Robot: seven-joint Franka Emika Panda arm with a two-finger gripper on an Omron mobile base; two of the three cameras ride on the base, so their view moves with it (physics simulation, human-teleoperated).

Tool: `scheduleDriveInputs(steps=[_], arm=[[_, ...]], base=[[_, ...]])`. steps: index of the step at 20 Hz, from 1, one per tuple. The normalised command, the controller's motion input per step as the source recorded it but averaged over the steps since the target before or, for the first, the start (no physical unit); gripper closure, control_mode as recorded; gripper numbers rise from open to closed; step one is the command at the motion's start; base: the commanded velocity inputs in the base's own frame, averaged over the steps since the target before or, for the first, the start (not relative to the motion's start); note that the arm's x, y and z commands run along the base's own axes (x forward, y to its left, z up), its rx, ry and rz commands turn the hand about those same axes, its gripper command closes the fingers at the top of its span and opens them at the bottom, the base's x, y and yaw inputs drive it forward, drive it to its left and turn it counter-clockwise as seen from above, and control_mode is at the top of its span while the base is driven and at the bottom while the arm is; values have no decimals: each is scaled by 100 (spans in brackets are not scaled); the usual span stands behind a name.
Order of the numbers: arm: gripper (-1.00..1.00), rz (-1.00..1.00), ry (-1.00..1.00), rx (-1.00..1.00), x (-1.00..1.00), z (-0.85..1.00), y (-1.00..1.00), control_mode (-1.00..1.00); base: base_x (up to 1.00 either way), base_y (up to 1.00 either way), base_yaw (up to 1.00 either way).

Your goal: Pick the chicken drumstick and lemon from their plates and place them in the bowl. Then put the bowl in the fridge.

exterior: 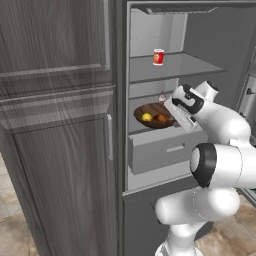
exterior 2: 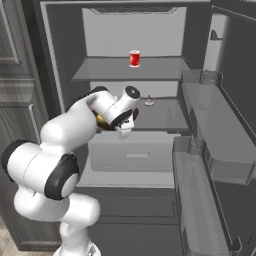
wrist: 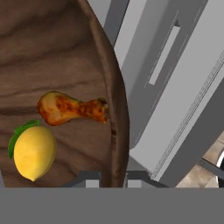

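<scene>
The bowl (wrist: 52, 48) is dark brown with wood grain; the lemon (wrist: 34, 153) is bright yellow with a green leaf; the drumstick (wrist: 70, 108) is orange-brown, charred darker; the can (exterior: 158, 57) is red; the fridge (exterior: 200, 35) is dark grey, pale inside; the cabinets (exterior: 55, 125) are streaked grey.

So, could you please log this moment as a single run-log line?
pincer: shut on bowl rim | bowl: at open fridge, above drawer | in bowl: lemon, chicken drumstick | upper shelf: red can

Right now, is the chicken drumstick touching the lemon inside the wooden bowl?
Apart. The hand view shows a strip of bare bowl wood between the chicken drumstick and the lemon; only the lemon's green leaf reaches up near the drumstick's thick end.
</scene>
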Motion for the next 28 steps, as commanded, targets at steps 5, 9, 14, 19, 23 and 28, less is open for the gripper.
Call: scheduleDriveInputs(steps=[5,9,14,19,23,28], arm=[[100,0,0,0,39,-16,0,-100],[100,0,0,0,42,-6,0,-100],[100,0,0,0,42,-7,0,-100],[100,0,0,1,39,-6,0,-100],[100,0,3,2,33,-10,0,-100],[100,0,2,4,32,-14,0,-100]], base=[[0,0,0],[0,0,0],[0,0,0],[0,0,0],[0,0,0],[0,0,0]])
